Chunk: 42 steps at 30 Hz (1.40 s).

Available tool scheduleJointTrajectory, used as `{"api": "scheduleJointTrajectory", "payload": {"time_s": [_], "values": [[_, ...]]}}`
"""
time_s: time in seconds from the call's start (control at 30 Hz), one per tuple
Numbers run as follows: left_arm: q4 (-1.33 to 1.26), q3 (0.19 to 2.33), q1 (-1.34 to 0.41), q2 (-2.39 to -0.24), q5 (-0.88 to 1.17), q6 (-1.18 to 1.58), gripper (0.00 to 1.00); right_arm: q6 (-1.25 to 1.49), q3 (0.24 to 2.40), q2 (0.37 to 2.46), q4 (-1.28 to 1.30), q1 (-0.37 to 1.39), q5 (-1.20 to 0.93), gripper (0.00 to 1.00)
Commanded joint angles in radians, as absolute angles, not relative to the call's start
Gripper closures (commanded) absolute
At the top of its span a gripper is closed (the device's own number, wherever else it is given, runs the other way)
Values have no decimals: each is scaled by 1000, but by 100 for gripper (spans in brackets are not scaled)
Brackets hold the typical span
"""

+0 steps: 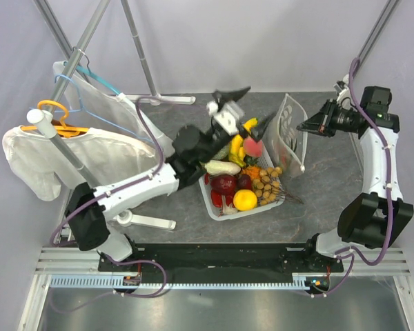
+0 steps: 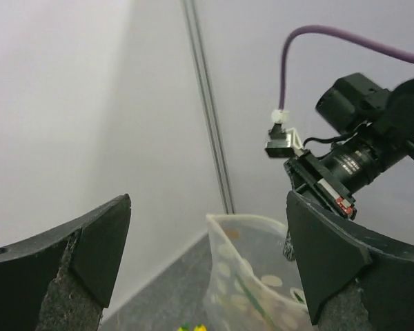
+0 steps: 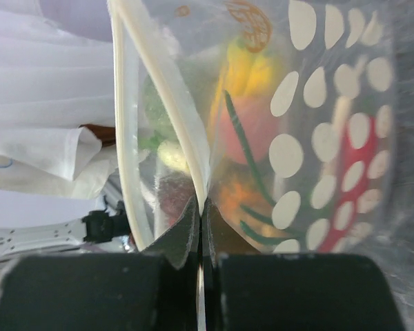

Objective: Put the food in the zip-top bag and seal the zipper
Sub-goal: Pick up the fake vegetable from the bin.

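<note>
The dotted clear zip-top bag (image 1: 290, 133) stands upright on the table, right of the white basket (image 1: 214, 207). My right gripper (image 1: 308, 127) is shut on the bag's mouth edge (image 3: 201, 196). The cream zipper strips (image 3: 167, 83) are parted, so the mouth is open. My left gripper (image 1: 261, 103) is open and empty, raised over the basket's far end and facing the bag (image 2: 252, 276). The food lies heaped in the basket: yellow banana bunch (image 1: 237, 145), pink peach (image 1: 253, 147), orange (image 1: 245, 199). I cannot pick out the chili for certain.
A clothes rack with hangers and white shirts (image 1: 69, 148) fills the left side. Tripod poles (image 1: 139, 41) stand behind. The right arm's wrist camera (image 2: 359, 162) shows close above the bag in the left wrist view.
</note>
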<state>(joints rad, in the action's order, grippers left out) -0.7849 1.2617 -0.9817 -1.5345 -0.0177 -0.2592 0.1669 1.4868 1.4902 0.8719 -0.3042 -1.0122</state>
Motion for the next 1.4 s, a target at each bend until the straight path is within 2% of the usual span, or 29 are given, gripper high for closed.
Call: {"api": "scheduleJointTrajectory", "payload": {"time_s": [0.0, 0.07, 0.1, 0.23, 0.4, 0.53, 0.67, 0.8, 0.93, 1.03, 1.23, 1.37], "values": [[-20, 1526, -917, -1539, -8, -11, 0, 114, 1583, 1468, 879, -321, -915, 100], [177, 1664, -887, -1571, 172, -56, 0, 103, 1575, 1459, 879, -319, -830, 100], [339, 1708, -885, -1586, 195, -130, 0, 95, 1562, 1453, 879, -319, -816, 100], [578, 1874, -881, -1655, 123, -244, 0, 94, 1531, 1442, 877, -321, -810, 100], [770, 1949, -868, -1715, 184, -273, 0, 81, 1529, 1427, 876, -321, -787, 100], [894, 1962, -870, -1738, 282, -374, 0, 81, 1514, 1433, 877, -321, -795, 100], [1038, 1941, -853, -1726, 345, -535, 11, 72, 1508, 1433, 885, -321, -802, 100], [1138, 1853, -799, -1683, 377, -731, 12, 64, 1502, 1434, 893, -319, -808, 100], [1124, 1720, -749, -1623, 316, -871, 12, 66, 1488, 1439, 890, -321, -824, 100], [1103, 1664, -706, -1615, 308, -951, 17, 64, 1485, 1440, 891, -319, -827, 100], [853, 1450, -647, -1537, 339, -1113, 21, 61, 1480, 1437, 893, -321, -825, 100], [828, 1407, -647, -1566, 359, -1155, 24, 61, 1486, 1442, 894, -319, -825, 100]]}}
